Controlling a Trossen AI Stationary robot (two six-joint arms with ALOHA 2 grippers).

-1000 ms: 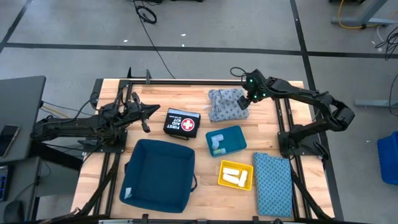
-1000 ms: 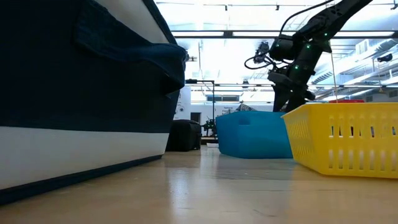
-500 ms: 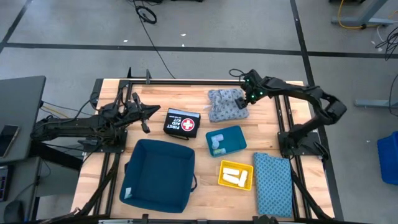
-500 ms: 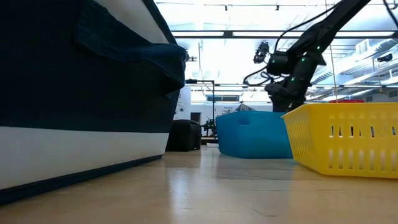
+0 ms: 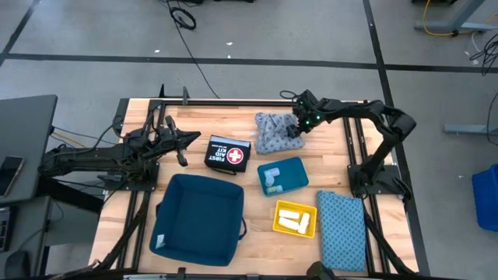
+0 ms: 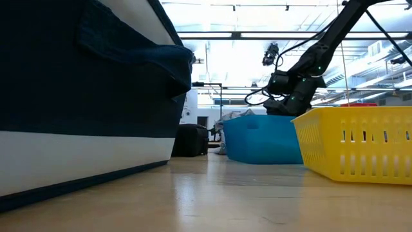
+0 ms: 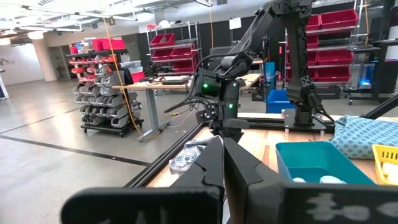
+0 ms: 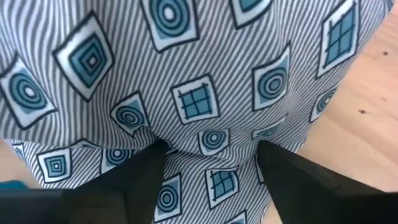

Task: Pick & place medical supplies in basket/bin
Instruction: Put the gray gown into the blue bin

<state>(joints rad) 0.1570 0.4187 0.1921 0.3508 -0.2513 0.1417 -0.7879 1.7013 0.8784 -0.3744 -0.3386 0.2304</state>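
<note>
Right pincer [image 5: 294, 129] is down on the grey-blue patterned cloth bundle [image 5: 276, 132] at the far side of the desk [image 5: 198, 117]. Its fingers [image 8: 140, 177] are spread wide and pressed into the fabric on either side of a fold, placed to pinch it; nothing clamped yet, and whether the tips reach the desk can't be told from the wrist view. The bundle sits just beyond the small teal tray [image 5: 284, 176] of vials, beside the first aid kit [image 5: 229, 152]. The big navy bin [image 5: 198, 218], the likely drop spot, lies near the front. The flat blue cloth [image 5: 341, 230] and the yellow basket [image 5: 296, 218] with white rolls wait untouched. Left pincer [image 5: 180, 145] is parked at the desk's left edge, fingers together, holding nothing.
</note>
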